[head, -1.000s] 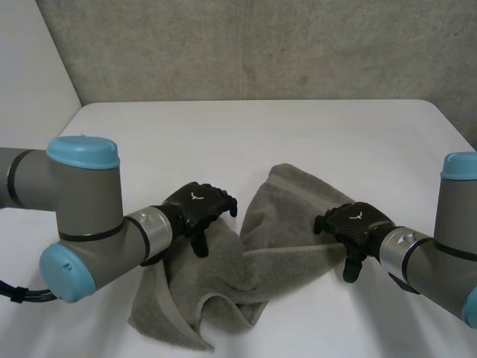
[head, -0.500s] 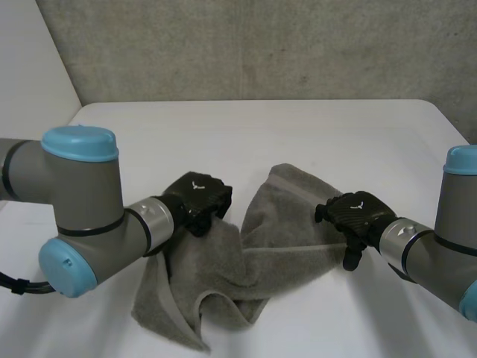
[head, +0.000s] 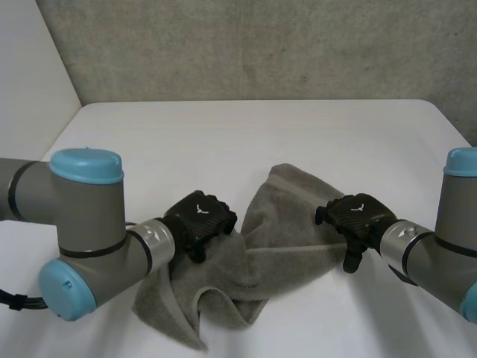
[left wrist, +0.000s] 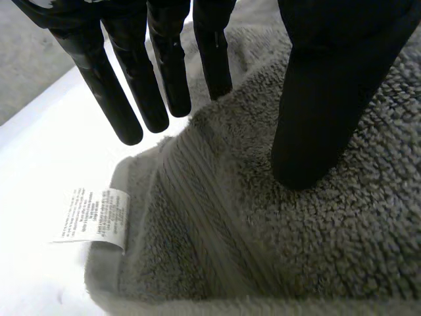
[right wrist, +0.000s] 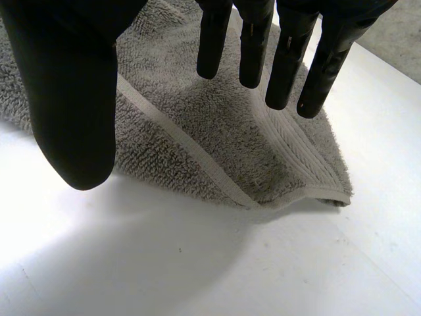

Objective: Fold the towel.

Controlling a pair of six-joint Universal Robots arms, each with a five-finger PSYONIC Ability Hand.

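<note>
Head view places the left hand (head: 200,218) on the left edge of the towel (head: 279,224), a grey towel lying crumpled and partly doubled over on the white table (head: 223,134). One end of the towel rises in a peak between the two hands, and the other end trails toward the near side in loose folds.

In the left wrist view, the left hand's fingers (left wrist: 131,92) are straight and held close together. Their tips are at the towel's edge, two of them over bare table just beside it and the others reaching a raised fold. The thumb (left wrist: 316,112) stands wide of the fingers, with its tip pressed down into the towel's pile. A ridge of towel lies between thumb and fingers, but nothing is pinched. A white care label (left wrist: 92,217) sticks out from the towel's hem, near the fingertips.

The right hand (head: 356,216) is at the towel's right edge. In its wrist view, the right fingers (right wrist: 289,59) hang straight and slightly spread above the towel, near its ribbed end band (right wrist: 296,158), without touching it. The right thumb (right wrist: 72,99) is set far apart from them, above the towel's edge. This hand holds nothing.
</note>
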